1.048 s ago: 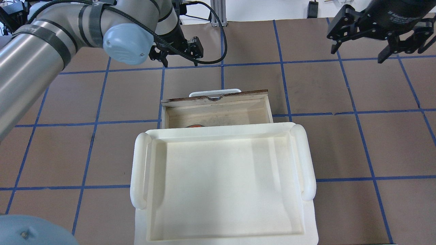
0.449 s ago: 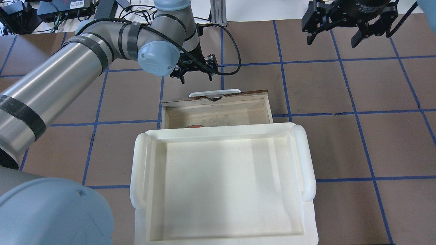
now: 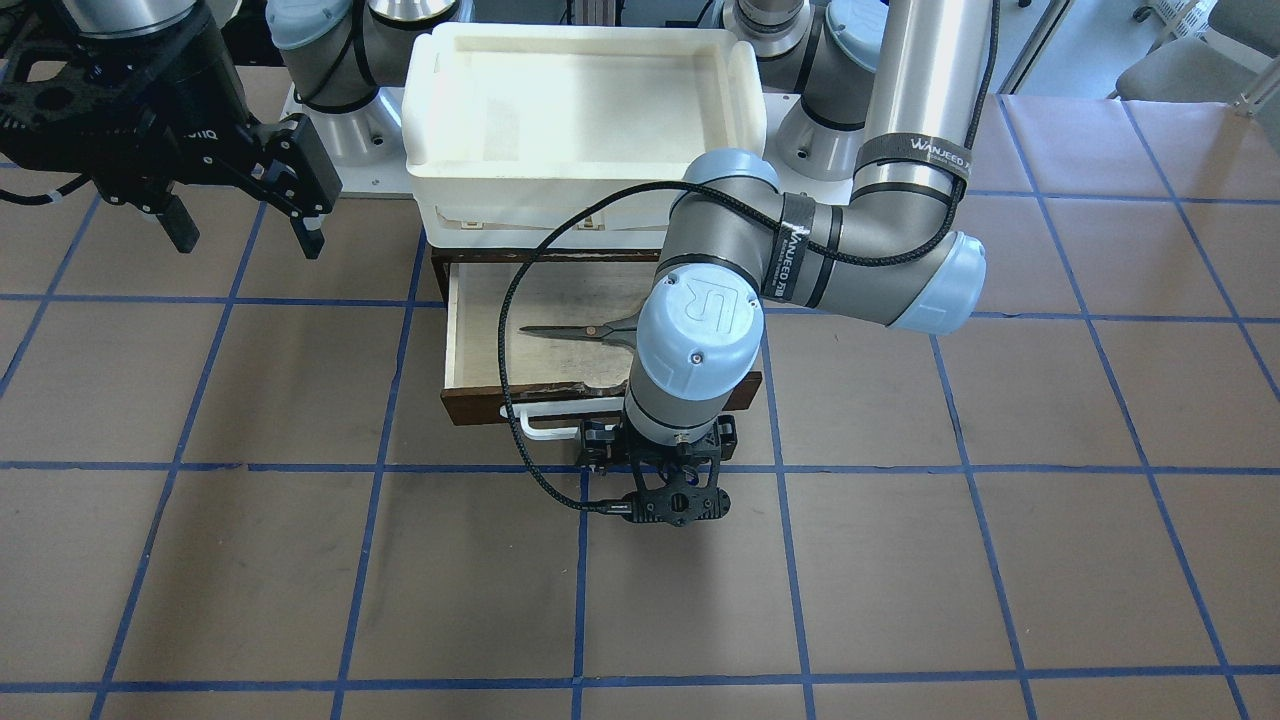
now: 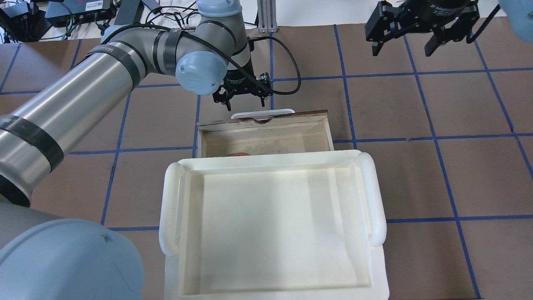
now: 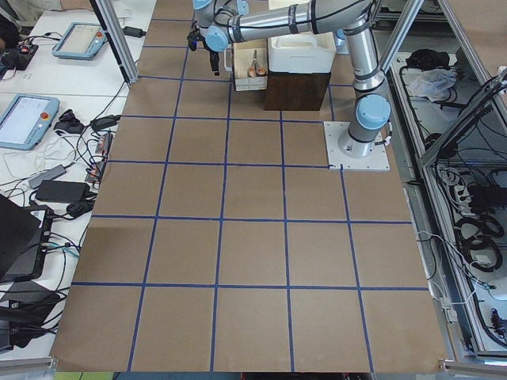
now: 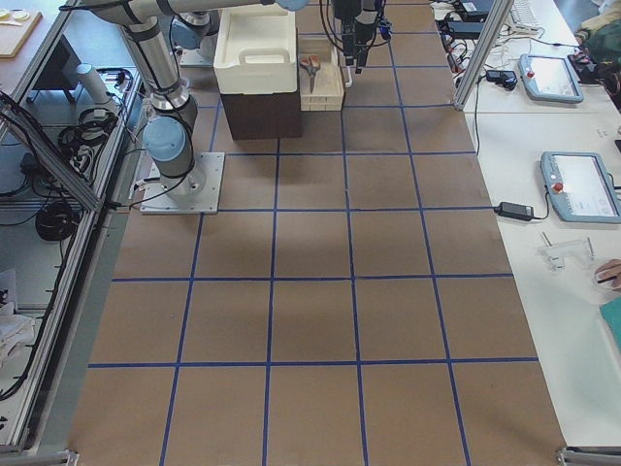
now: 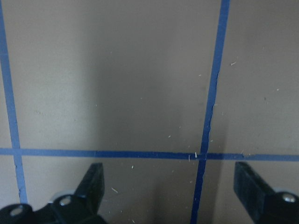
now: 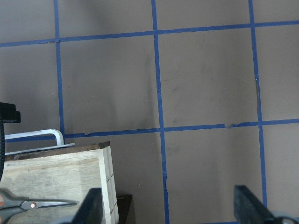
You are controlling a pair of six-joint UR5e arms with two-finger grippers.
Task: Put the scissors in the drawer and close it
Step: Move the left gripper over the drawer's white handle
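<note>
The scissors lie inside the open wooden drawer, blades pointing toward the robot's right. In the overhead view only an orange bit of the scissors shows under the tray's edge, in the drawer. The scissors also show in the right wrist view. My left gripper is open and empty, pointing down at the table just beyond the drawer's white handle; its fingers are wide apart. My right gripper is open and empty, high at the far right, also seen from the front.
A large white plastic tray sits on top of the dark cabinet that holds the drawer and hides the drawer's rear part from above. Brown table with blue tape grid lies around. The left arm's black cable loops over the drawer.
My left arm has swung right and down toward the drawer's handle, gripper still open. My right gripper has moved left and farther forward. The drawer and scissors have not moved.
</note>
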